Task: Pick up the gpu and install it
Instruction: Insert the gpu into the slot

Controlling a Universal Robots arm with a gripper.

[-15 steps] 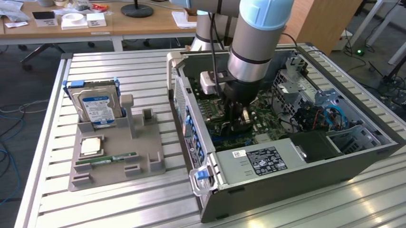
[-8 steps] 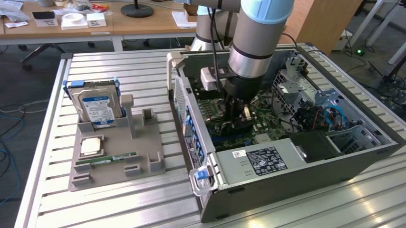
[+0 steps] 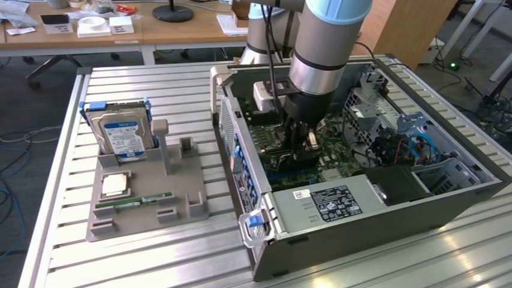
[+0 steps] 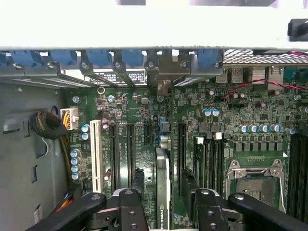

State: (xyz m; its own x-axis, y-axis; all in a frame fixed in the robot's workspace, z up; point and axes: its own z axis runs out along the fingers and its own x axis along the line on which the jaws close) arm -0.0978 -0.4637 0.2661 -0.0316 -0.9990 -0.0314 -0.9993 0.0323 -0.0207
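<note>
The gpu (image 4: pixel 162 192) is a thin dark card seen edge-on, standing upright over the green motherboard (image 4: pixel 226 144) among the expansion slots. Its silver bracket end (image 4: pixel 163 89) reaches the blue-clipped rear slot row. My gripper (image 4: pixel 163 211) straddles the card, one black finger (image 4: pixel 129 209) on each side, and is open around it. In the exterior view my gripper (image 3: pixel 301 147) is lowered deep into the open computer case (image 3: pixel 360 240), just above the motherboard (image 3: pixel 276 162).
A white slot (image 4: pixel 96 154) and the empty CPU socket (image 4: pixel 255 180) flank the card. On the exterior view's left a grey holder (image 3: pixel 148 198) carries a blue-labelled hard drive (image 3: pixel 124 135), a CPU (image 3: pixel 114 184) and a green RAM stick (image 3: pixel 132 202). Cables and a drive cage (image 3: pixel 416 141) fill the case's far side.
</note>
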